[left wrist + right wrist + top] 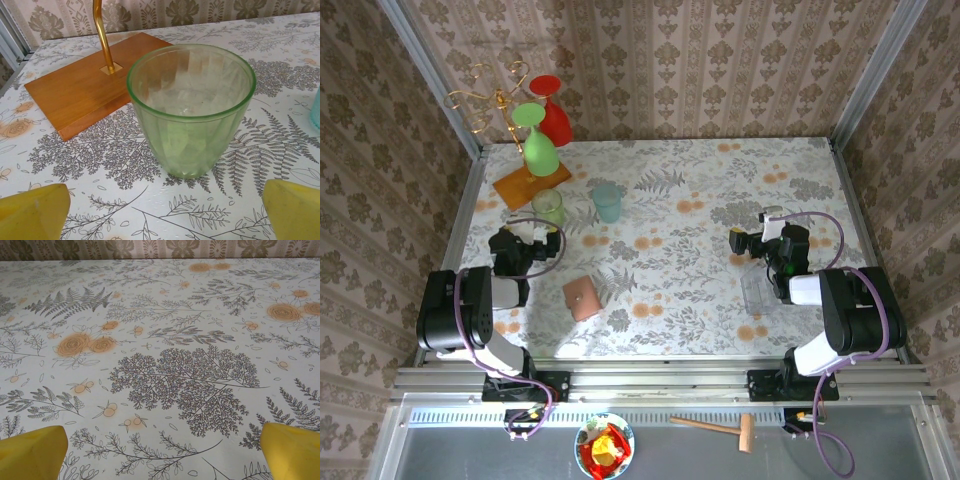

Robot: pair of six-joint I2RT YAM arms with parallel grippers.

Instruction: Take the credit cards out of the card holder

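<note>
Left gripper (pixel 162 212) holds its yellow fingers (pixel 32 212) spread wide over the floral table (pixel 720 200). It faces the glass rack's orange base (pixel 80 90) and the green tumbler (pixel 191 107) standing just beside it. Right gripper (pixel 162 452) is equally agape above bare tablecloth on the right. Near-left of centre, the card holder (pixel 584 297) lies folded shut, apart from both grippers.

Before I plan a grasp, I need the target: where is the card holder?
Top view: the card holder lies on the table, left of centre, right of the left arm, nearer than the green tumbler.
</note>
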